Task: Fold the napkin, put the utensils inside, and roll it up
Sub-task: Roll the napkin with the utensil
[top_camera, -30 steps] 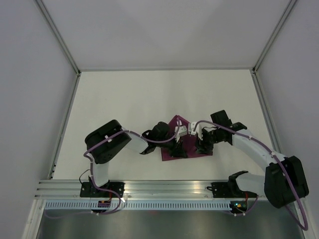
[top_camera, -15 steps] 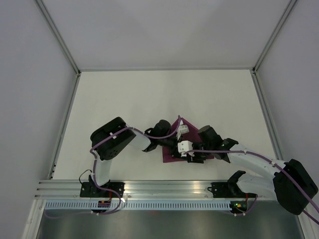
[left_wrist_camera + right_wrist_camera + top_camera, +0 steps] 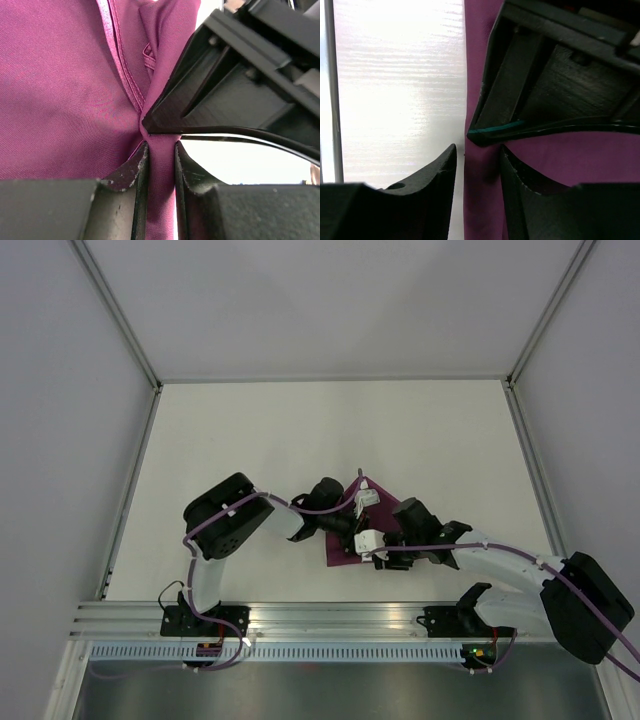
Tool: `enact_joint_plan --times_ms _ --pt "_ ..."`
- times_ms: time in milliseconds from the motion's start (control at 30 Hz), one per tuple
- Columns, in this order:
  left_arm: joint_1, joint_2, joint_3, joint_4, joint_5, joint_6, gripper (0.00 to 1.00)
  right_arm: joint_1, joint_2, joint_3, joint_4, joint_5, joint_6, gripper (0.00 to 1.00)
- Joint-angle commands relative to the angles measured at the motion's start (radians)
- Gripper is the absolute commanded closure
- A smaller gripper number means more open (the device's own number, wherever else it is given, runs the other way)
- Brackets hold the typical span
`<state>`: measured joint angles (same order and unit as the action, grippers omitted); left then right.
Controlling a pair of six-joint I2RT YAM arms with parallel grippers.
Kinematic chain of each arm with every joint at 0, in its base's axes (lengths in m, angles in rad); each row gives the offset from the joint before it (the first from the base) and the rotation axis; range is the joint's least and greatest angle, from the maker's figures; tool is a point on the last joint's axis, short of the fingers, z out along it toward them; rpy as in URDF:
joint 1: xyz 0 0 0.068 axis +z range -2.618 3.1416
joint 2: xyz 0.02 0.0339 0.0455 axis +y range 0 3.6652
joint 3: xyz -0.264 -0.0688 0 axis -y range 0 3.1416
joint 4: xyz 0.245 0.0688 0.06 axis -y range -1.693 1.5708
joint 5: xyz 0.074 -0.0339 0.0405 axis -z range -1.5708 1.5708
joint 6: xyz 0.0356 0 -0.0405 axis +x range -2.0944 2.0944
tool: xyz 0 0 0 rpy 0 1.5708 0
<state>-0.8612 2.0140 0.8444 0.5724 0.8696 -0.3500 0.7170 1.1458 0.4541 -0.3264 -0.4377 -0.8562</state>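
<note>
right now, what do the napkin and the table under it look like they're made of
The napkin looks like thin woven cloth, magenta with a slight sheen: fine weave and a stitched hem show. The table seems white laminate or painted board, faintly grained and glossy; glare leaves it open.

The right gripper has its two dark fingers rising from the bottom edge, jaws a little apart and straddling a narrow strip of the magenta napkin. A sliver of the pale table shows between the left-hand finger and the cloth. From the upper right the left gripper reaches in, its pointed black tip meeting the fold just above.
</note>
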Motion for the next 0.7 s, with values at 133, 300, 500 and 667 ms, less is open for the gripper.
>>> enact_joint_plan --times_ms 133,300,500,667 --pt "0.005 0.085 -0.036 -0.249 -0.127 0.013 0.98 0.009 0.0 -0.04 0.049 0.019 0.02 0.58" --pt "0.005 0.065 -0.022 -0.269 -0.152 0.013 0.96 0.009 0.006 -0.038 0.059 0.021 0.026 0.72" --pt "0.005 -0.026 -0.025 -0.281 -0.23 0.016 0.78 0.009 0.02 -0.048 0.059 0.02 0.028 0.93" --pt "0.007 -0.115 -0.022 -0.269 -0.308 0.016 0.75 0.007 0.029 -0.048 0.064 0.024 0.032 0.98"
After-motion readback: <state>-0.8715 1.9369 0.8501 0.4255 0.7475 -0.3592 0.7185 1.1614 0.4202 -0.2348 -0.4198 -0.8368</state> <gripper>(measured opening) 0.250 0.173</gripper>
